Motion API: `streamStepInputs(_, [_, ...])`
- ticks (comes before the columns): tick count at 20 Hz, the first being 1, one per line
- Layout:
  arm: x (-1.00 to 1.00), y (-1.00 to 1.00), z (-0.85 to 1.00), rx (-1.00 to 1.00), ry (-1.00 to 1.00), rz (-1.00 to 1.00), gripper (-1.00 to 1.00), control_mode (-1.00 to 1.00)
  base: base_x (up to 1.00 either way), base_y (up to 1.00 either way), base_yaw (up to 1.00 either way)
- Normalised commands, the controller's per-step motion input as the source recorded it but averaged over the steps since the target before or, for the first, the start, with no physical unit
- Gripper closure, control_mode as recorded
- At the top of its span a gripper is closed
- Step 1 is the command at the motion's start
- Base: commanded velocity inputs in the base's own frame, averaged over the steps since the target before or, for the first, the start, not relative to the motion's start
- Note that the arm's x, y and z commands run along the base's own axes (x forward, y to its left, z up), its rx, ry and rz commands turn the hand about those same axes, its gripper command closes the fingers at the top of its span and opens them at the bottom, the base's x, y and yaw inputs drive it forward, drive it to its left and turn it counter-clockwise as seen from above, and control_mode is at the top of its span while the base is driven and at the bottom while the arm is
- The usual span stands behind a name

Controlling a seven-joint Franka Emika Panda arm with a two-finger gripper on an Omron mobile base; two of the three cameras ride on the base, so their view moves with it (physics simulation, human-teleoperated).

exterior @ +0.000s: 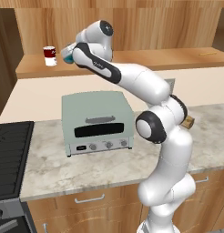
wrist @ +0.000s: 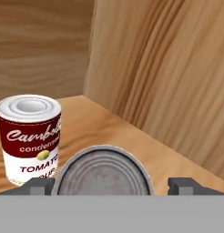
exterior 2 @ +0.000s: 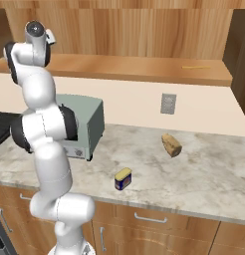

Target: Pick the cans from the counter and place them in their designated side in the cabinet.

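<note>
Cabinet [exterior: 145, 59]: long wooden shelf; the tool works at its left end.
Tabletop [exterior 2: 204, 169]: well below the tool.
Teal can [wrist: 104, 172]: upright on the cabinet, between the tool's tips, just beside the red-and-white can [wrist: 29, 136].
Dark blue can [exterior 2: 122, 179]: on the tabletop, far below.
Tool [wrist: 112, 185]: fingers spread wide apart, clear of the teal can's sides.

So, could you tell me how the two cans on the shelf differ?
The red-and-white can carries a printed soup label; the teal can looks plain, with a silvery top. The red-and-white can stands clear of the gripper; the teal can sits between its open fingers. Both stand upright on the cabinet.
</note>
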Motion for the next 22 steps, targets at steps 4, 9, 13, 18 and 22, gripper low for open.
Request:
streamStepInputs(4, [0.08,0.00,0.00,0.00,-0.13,0.07,-1.00,-1.00,0.00,0.00,0.00])
streamStepInputs(9, [-0.16,0.00,0.02,0.00,-0.22,0.09,-1.00,-1.00,0.00,0.00,0.00])
streamStepInputs(13, [-0.48,0.00,-0.05,0.00,-0.21,0.10,-1.00,-1.00,0.00,0.00,0.00])
streamStepInputs(18, [-0.53,-0.02,0.00,0.00,-0.24,0.12,-1.00,-1.00,0.00,0.00,0.00])
streamStepInputs(22, [-0.66,-0.12,0.00,0.00,-0.27,0.11,-1.00,-1.00,0.00,0.00,0.00])
